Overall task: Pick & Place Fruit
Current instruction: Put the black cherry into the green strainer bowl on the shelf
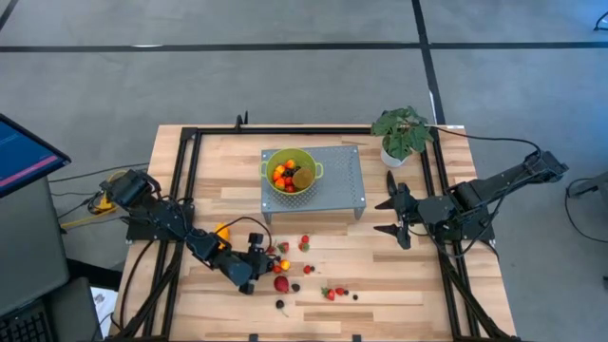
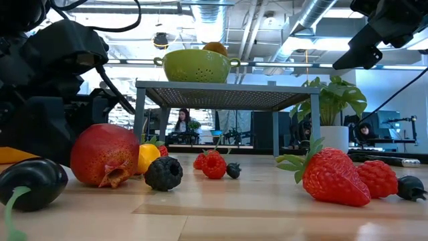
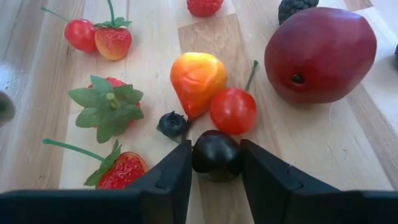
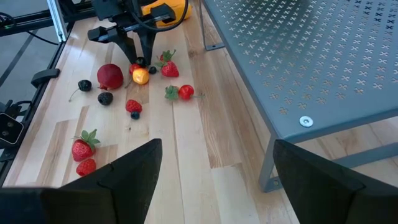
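Left gripper [image 3: 216, 163] closing around small glossy dark cherry [image 3: 216, 154] on wooden table [image 3: 155, 68], just beside red cherry [image 3: 233, 110]. Squeeze gently, lift straight, avoid nudging neighbours. Right gripper [image 4: 217, 174] open, waiting by grey rack [image 4: 311, 56].

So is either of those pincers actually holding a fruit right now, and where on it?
The left pincer has a small dark cherry between its fingers, one at each side. Whether it is gripped firmly cannot be told. The right pincer holds nothing.

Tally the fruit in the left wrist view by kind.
Strawberries: 3
Red cherries: 2
Dark cherry, between the left gripper's fingers: 1
Blueberry: 1
Raspberry: 1
Blackberry: 1
Orange-yellow fruit: 1
Large red fruit: 1
Total: 11
Right gripper waits open by the rack.
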Robot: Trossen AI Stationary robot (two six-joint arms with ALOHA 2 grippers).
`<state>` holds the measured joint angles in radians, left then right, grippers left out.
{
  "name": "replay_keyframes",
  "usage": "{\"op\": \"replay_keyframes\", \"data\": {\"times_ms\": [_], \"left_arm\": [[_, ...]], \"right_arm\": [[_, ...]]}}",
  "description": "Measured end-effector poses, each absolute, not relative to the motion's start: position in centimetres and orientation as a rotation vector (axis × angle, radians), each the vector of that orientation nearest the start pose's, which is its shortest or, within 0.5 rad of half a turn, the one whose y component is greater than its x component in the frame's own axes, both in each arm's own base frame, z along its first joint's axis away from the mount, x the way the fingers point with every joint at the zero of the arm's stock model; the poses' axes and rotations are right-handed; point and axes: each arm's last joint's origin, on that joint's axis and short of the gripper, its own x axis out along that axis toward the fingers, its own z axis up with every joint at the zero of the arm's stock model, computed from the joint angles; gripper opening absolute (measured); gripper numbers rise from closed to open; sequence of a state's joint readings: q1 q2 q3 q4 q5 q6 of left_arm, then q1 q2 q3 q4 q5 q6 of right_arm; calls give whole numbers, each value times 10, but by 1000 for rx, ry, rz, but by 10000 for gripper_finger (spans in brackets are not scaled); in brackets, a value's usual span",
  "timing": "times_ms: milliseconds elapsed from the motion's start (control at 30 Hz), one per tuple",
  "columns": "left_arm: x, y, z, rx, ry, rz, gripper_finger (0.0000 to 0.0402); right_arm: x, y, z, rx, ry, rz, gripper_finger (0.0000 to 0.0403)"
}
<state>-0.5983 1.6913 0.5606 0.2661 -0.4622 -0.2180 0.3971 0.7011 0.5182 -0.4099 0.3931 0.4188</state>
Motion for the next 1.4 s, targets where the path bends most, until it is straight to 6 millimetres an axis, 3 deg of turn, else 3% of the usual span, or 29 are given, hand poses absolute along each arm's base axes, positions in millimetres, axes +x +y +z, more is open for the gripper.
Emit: {"op": "replay_keyframes", "data": {"times_ms": [533, 733, 900, 1200, 1400], "left_arm": [[229, -141, 104, 223, 742, -44, 122], [229, -138, 143, 146, 600, -55, 117], [230, -124, 185, 32, 409, -4, 118], [238, -78, 250, 52, 10, 134, 120], [242, -37, 264, 118, -62, 303, 123]], "right_arm": [[141, 47, 235, 180, 536, -110, 302], [141, 47, 235, 181, 535, -110, 302], [141, 47, 235, 180, 536, -110, 302], [141, 47, 235, 180, 536, -110, 302], [141, 47, 235, 180, 536, -110, 302]]}}
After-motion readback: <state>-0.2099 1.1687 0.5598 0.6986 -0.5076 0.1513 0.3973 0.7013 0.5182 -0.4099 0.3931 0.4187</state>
